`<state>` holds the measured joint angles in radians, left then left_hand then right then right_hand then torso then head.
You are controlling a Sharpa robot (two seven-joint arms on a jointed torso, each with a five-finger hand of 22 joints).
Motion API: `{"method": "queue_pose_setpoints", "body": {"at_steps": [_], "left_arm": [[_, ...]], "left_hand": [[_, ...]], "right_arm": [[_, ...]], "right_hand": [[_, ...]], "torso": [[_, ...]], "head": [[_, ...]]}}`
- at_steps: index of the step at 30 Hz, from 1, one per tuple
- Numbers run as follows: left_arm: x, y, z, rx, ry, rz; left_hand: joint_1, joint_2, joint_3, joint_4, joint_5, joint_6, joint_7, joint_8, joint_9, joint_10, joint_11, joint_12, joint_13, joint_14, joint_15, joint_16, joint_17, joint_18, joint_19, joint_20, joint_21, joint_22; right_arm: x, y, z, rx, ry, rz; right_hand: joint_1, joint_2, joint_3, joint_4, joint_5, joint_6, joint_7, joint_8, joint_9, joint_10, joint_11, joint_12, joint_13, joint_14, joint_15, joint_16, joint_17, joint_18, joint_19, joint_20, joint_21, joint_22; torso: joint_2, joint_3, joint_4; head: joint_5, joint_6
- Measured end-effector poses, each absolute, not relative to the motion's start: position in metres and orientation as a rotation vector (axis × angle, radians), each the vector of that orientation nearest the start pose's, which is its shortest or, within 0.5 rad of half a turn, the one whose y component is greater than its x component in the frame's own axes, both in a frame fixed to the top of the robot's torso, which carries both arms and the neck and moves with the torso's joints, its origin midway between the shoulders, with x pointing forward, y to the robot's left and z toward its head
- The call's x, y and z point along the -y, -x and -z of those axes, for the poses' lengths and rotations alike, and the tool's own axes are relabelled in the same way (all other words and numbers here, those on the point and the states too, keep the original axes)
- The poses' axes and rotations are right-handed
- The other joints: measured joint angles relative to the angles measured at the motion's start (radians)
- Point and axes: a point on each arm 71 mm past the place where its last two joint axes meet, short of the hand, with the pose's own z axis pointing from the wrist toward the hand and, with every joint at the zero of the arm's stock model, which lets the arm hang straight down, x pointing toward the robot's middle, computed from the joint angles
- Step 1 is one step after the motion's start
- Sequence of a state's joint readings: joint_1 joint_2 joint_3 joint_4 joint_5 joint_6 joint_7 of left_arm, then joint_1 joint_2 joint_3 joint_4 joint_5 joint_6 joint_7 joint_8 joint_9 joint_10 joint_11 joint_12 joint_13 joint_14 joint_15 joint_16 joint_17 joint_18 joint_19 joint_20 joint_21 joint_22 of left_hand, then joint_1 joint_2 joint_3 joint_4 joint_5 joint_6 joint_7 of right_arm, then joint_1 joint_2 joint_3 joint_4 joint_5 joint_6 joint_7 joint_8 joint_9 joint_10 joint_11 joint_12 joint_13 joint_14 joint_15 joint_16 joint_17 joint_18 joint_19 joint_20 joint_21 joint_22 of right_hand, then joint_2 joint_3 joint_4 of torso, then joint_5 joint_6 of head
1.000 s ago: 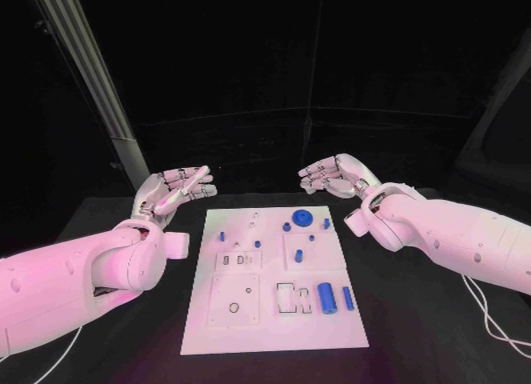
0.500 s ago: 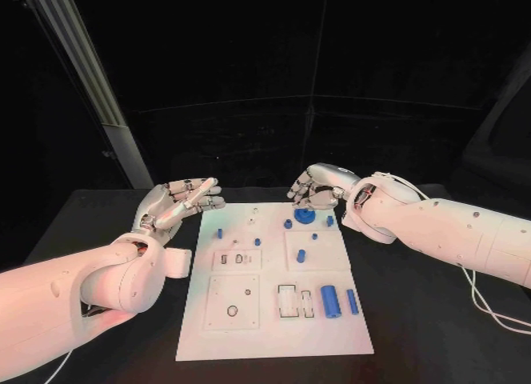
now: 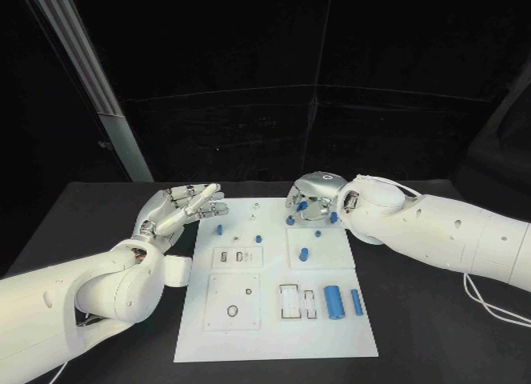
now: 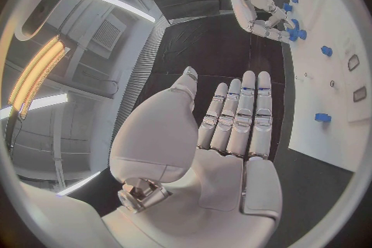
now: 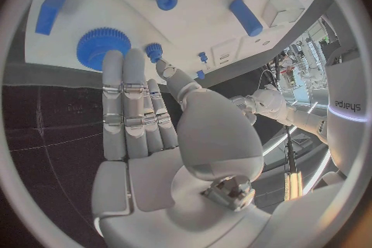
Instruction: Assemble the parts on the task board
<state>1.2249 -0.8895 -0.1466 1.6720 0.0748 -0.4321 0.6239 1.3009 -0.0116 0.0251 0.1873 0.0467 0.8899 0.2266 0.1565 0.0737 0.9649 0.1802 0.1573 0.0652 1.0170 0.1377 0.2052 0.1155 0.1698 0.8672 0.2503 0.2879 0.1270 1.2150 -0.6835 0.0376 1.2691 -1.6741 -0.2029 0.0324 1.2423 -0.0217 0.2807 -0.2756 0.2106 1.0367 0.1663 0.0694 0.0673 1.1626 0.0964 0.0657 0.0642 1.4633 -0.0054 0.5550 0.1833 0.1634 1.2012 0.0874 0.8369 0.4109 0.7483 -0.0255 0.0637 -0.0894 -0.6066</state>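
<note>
The white task board [image 3: 265, 332] lies in the middle of the table. My right hand [image 3: 312, 198] hangs over its far end, fingers stretched out, holding nothing. In the right wrist view its fingertips [image 5: 124, 62] reach the toothed blue gear [image 5: 97, 43]; I cannot tell whether they touch it. A small blue peg [image 5: 154, 49] stands by the thumb. My left hand [image 3: 179, 206] is open beside the board's far left corner, fingers straight [image 4: 240, 111]. A thick blue cylinder [image 3: 333, 302] and a thin one [image 3: 356, 302] lie near the board's right edge.
Several small blue pegs [image 3: 257, 238] stand on the board's far half, and one longer piece [image 3: 302, 255] stands mid-board. A metal post [image 3: 93, 96] rises at the back left. A cable [image 3: 497, 308] runs across the table at the right.
My right hand has come in from the right and lowered onto the board's far end, over the gear. My left hand has barely moved. The camera has shifted.
</note>
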Motion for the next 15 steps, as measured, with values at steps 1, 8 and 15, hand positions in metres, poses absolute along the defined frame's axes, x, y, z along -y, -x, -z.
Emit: {"method": "queue_pose_setpoints", "body": {"at_steps": [1,8,15], "left_arm": [[-0.199,-0.453,0.182,-1.278,1.079,1.597],[-0.199,-0.453,0.182,-1.285,1.082,1.598],[-0.199,-0.453,0.182,-1.288,1.084,1.598]], "left_hand": [[0.0,0.0,0.0,0.0,0.0,0.0,0.0,0.0,0.0,0.0,0.0,-0.003,0.0,0.0,0.0,0.0,0.0,0.0,0.0,0.0,0.0,0.0],[0.0,0.0,0.0,0.0,0.0,0.0,0.0,-0.005,-0.002,0.0,0.0,-0.006,-0.001,0.0,0.0,-0.005,-0.001,0.0,0.0,0.0,0.0,-0.002],[0.0,0.0,-0.003,-0.003,0.0,0.0,0.0,-0.005,-0.002,0.0,0.0,-0.006,-0.001,0.0,0.0,-0.005,-0.001,0.0,0.0,0.0,0.0,-0.002]], "right_arm": [[0.182,-0.535,0.169,-1.601,0.425,-0.552],[0.174,-0.532,0.169,-1.612,0.464,-0.544],[0.169,-0.53,0.17,-1.626,0.486,-0.54]], "right_hand": [[-0.005,-0.005,0.0,0.0,0.0,-0.003,0.001,0.0,0.0,0.0,0.0,0.0,0.0,0.0,0.0,0.013,0.003,0.0,0.0,0.0,0.009,0.005],[-0.009,-0.008,0.025,0.008,0.0,-0.005,0.003,0.0,0.0,0.0,0.0,0.0,0.0,0.0,0.0,0.098,0.023,0.0,-0.004,0.004,0.091,0.081],[-0.012,-0.005,0.043,0.01,0.0,-0.005,0.003,0.0,0.0,0.0,0.0,0.0,0.0,0.0,0.0,0.142,0.03,0.0,0.008,0.004,0.154,0.158]], "torso": [[0.002,-0.0001,0.0004],[0.01,-0.0008,0.0023],[0.015,-0.0014,0.0031]], "head": [[0.0,0.001],[-0.001,0.0],[-0.003,0.002]]}}
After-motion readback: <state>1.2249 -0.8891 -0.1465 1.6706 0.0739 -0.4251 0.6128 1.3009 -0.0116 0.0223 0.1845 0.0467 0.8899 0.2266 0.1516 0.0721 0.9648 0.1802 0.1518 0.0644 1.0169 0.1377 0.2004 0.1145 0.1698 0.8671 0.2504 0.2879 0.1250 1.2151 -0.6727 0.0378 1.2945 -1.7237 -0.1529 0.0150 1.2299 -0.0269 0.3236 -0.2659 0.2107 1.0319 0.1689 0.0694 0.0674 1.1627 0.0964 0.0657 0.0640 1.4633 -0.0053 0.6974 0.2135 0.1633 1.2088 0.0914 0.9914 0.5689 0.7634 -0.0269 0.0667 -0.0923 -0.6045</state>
